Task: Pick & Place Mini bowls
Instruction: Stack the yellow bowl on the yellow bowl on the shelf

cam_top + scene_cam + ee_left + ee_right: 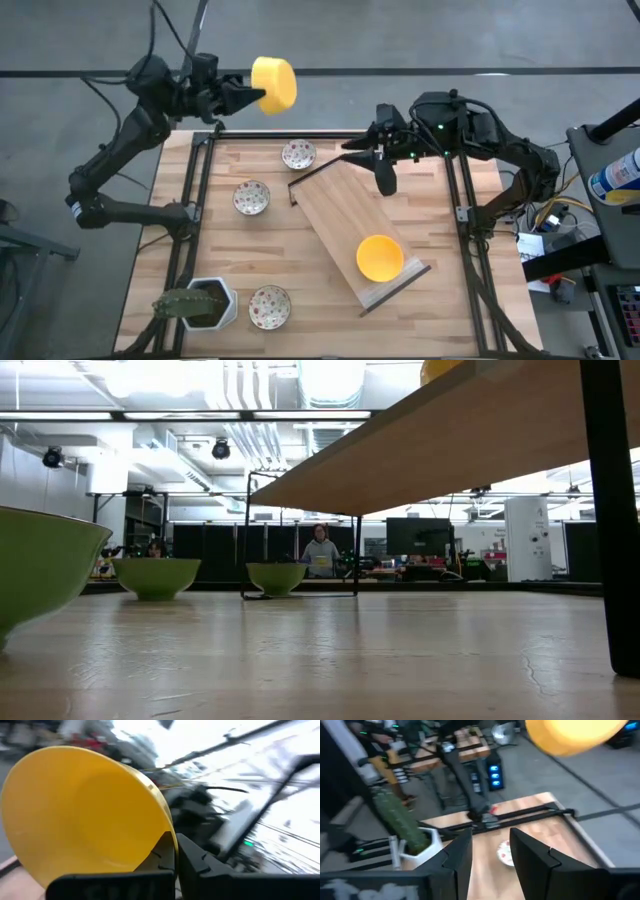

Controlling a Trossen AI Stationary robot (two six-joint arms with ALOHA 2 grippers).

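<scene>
Yellow mini bowl [85, 815] fills the left wrist view, its rim pinched between the left jaws [258, 93], tipped on edge and held high beyond the worktop's [250, 250] far edge. Drop target by judgement: raised wooden board [345, 225], lying toward the right arm, with another yellow bowl [380, 258] at its near end. Right jaws [383, 178] hang empty and spread over the board's far end. Three speckled bowls [251, 197] sit on the worktop. Third yellow bowl not visible; low view's bowl colours unreliable.
</scene>
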